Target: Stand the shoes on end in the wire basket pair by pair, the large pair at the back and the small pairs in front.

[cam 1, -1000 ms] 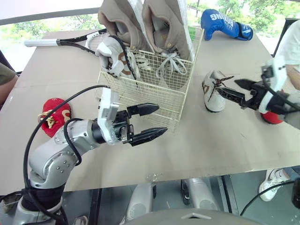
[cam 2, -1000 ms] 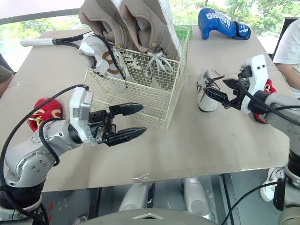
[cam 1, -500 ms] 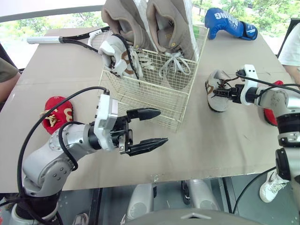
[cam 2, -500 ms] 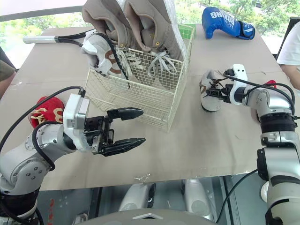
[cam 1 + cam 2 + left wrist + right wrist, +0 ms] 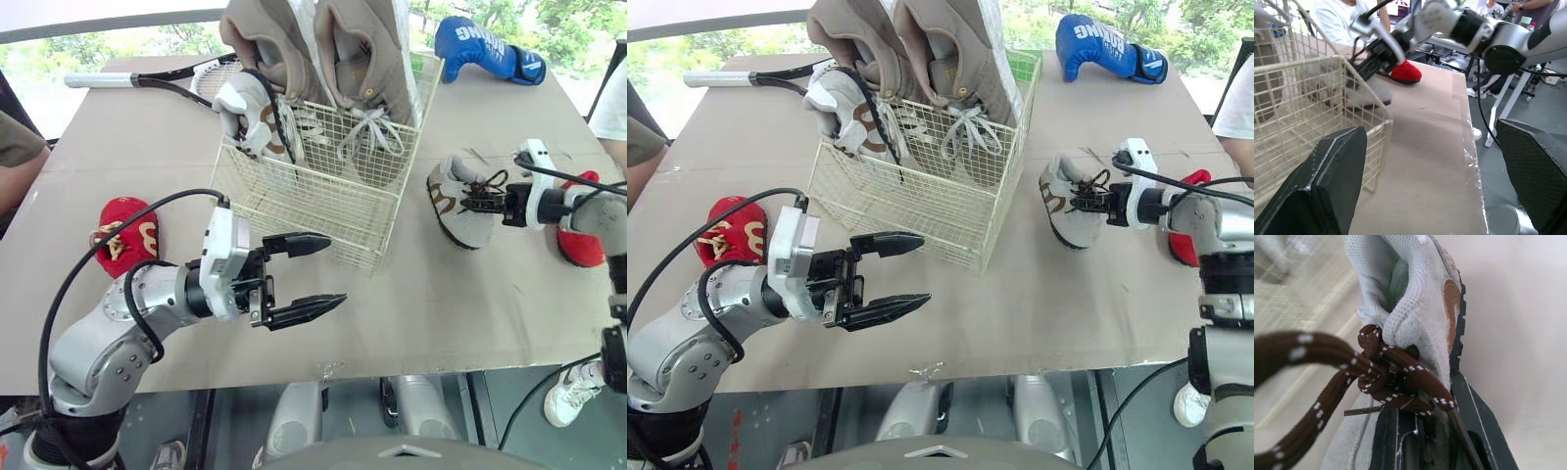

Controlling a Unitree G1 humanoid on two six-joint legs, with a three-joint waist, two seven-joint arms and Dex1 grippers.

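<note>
Slid right gripper (image 5: pixel 480 204) onto grey sneaker (image 5: pixel 453 213), mid right, clamped tight; left gripper (image 5: pixel 337 269) wide open, empty, lower centre.

Bright, diffuse daylight.
Windows (image 5: pixel 108 44) beyond the left gripper (image 5: pixel 335 269) glare; shadows on the table (image 5: pixel 441 304) are faint, soft-edged.

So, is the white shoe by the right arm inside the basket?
Out. The shoe lies on the table, apart from the basket, with the right arm's fingers shut on it.

small shoe (image 5: pixel 457 202) lies right of wire basket (image 5: pixel 299 204).
</note>
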